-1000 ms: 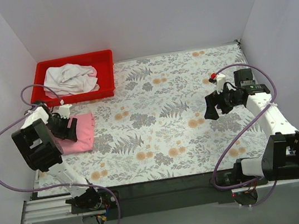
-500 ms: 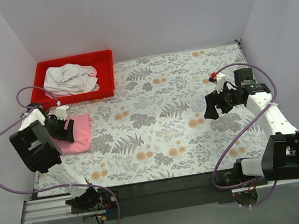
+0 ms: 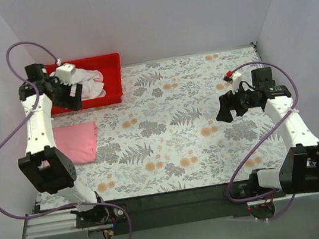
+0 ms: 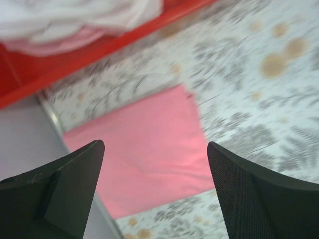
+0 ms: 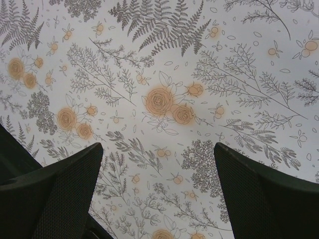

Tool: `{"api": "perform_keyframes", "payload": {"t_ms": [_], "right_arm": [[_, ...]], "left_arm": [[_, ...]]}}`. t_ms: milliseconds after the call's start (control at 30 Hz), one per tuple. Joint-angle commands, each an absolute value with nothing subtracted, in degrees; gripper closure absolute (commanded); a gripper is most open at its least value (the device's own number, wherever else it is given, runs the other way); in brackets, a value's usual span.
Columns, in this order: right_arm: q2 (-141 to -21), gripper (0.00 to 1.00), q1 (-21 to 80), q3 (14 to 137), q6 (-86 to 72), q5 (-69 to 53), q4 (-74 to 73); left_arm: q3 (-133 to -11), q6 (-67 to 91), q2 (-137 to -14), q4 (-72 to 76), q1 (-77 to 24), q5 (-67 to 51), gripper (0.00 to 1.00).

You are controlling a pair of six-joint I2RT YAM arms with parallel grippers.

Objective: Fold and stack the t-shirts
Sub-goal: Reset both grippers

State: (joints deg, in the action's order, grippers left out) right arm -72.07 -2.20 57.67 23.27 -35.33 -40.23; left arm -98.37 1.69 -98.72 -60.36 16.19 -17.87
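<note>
A pink t-shirt (image 3: 77,142) lies folded into a flat rectangle at the left edge of the floral cloth; the left wrist view looks down on this pink t-shirt (image 4: 144,144). A crumpled white t-shirt (image 3: 85,82) sits in the red bin (image 3: 110,72), blurred at the top of the left wrist view as the white t-shirt (image 4: 75,20). My left gripper (image 3: 72,99) hangs open and empty above the bin's front edge, well above the pink shirt. My right gripper (image 3: 225,109) is open and empty over the cloth at the right.
The red bin (image 4: 30,79) stands at the back left corner against the white walls. A floral cloth (image 3: 179,128) covers the table, with the bare left table edge (image 4: 30,129) beside the pink shirt. Purple cables loop off both arms.
My left arm has lifted off the pink shirt and swung back toward the red bin, its jaws a little wider. The pink shirt stays flat. My right gripper has barely shifted.
</note>
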Motion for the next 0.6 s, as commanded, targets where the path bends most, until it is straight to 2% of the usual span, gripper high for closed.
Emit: {"api": "perform_keyframes", "payload": {"t_ms": [0, 200, 267, 400, 567], "right_arm": [[-68.8, 0.02, -2.4, 61.3, 22.2, -36.5, -40.1], [-64.6, 0.01, -2.4, 59.7, 23.2, -29.5, -41.1], [-62.8, 0.02, -2.4, 57.7, 23.9, -27.9, -41.6], [-60.2, 0.02, -2.4, 53.6, 23.6, -25.1, -41.5], [-57.5, 0.01, -2.5, 49.0, 23.0, -24.6, -41.2]], "left_arm": [[-96.3, 13.8, -91.0, -59.6, 6.9, -20.1, 0.16], [-89.0, 30.8, -85.4, -48.6, -4.5, -24.8, 0.15], [-82.1, 35.0, -83.6, -44.4, -7.0, -23.6, 0.15], [-70.6, 38.5, -79.5, -35.8, -13.8, -19.5, 0.14], [-61.5, 39.0, -76.2, -32.7, -17.1, -15.7, 0.14]]}}
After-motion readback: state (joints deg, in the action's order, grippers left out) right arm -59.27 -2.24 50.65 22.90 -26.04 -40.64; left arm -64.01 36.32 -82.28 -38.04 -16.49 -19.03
